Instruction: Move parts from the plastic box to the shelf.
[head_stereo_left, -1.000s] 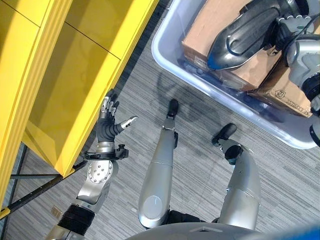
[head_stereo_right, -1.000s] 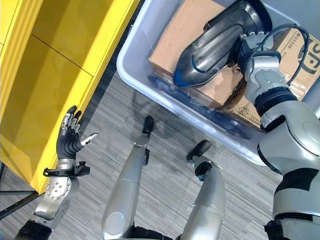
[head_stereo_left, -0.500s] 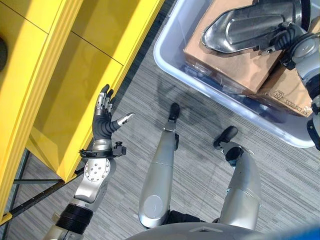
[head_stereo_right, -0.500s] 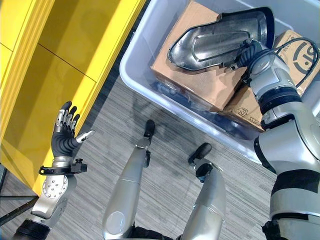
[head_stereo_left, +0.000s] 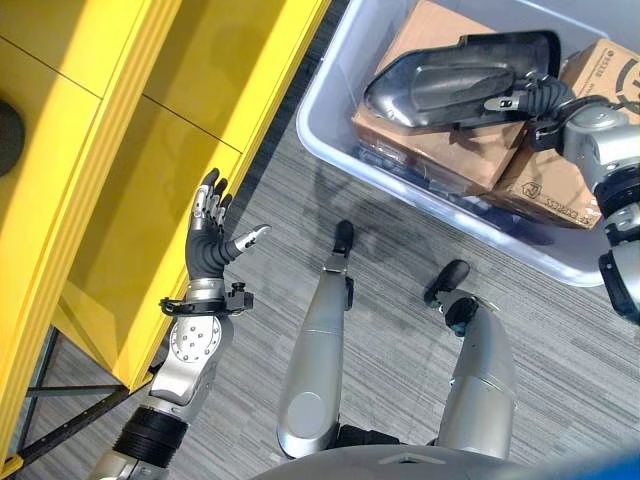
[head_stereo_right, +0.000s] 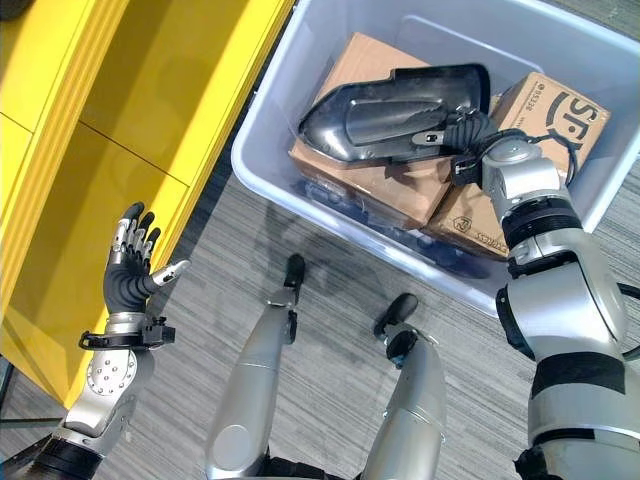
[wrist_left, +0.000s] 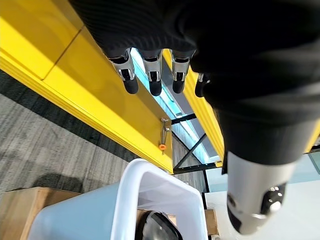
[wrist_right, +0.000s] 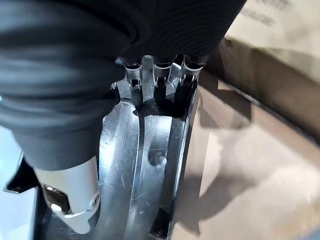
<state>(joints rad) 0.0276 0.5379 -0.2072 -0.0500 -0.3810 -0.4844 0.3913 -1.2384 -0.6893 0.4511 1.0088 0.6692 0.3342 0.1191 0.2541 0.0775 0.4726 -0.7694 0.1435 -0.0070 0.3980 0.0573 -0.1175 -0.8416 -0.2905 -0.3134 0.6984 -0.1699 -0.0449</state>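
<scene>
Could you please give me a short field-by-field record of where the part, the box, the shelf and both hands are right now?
part: dark metal part, over the cardboard boxes in the plastic box
right hand: right hand with fingers curled round the part's end
left hand: left hand open, empty, raised beside the yellow shelf
shelf: left of the plastic box, on the grey floor

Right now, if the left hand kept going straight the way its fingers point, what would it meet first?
Probably the yellow shelf: the open left hand points its fingers at the shelf's front edge, nothing visible between, though depth is unclear.
</scene>
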